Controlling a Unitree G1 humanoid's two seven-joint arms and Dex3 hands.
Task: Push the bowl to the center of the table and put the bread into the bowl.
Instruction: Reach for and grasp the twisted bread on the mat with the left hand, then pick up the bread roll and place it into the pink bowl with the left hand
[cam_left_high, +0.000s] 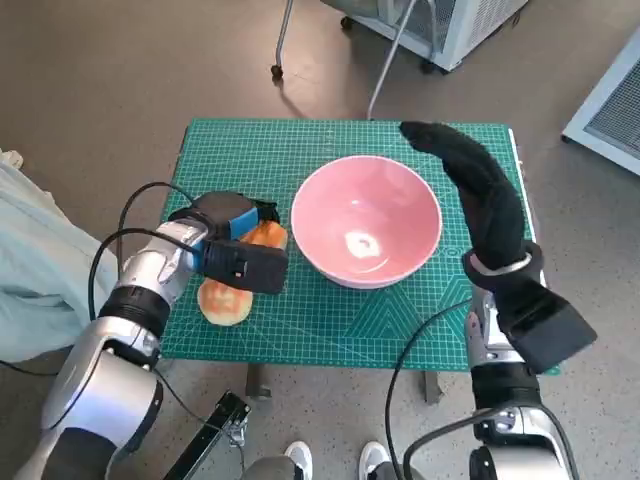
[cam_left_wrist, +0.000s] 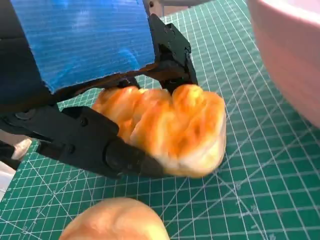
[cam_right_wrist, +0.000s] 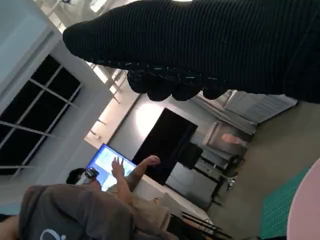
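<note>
The pink bowl (cam_left_high: 367, 220) stands near the middle of the green mat (cam_left_high: 250, 150); its wall (cam_left_wrist: 290, 55) also shows in the left wrist view. My left hand (cam_left_high: 228, 238) grips a golden bread roll (cam_left_high: 266, 236) just left of the bowl. Black fingers (cam_left_wrist: 90, 142) clamp that roll (cam_left_wrist: 170, 125) from both sides, low over the mat. A second roll (cam_left_high: 225, 301) lies on the mat nearer to me, also seen as a pale roll (cam_left_wrist: 117, 220) in the left wrist view. My gloved right hand (cam_left_high: 478, 185) stretches along the bowl's right side, holding nothing.
The mat's front edge (cam_left_high: 330, 355) lies close in front of the second roll. Chair legs (cam_left_high: 280, 50) and a white cabinet (cam_left_high: 470, 25) stand beyond the table. Pale cloth (cam_left_high: 30, 260) lies at the left. A person (cam_right_wrist: 75, 210) sits in the right wrist view.
</note>
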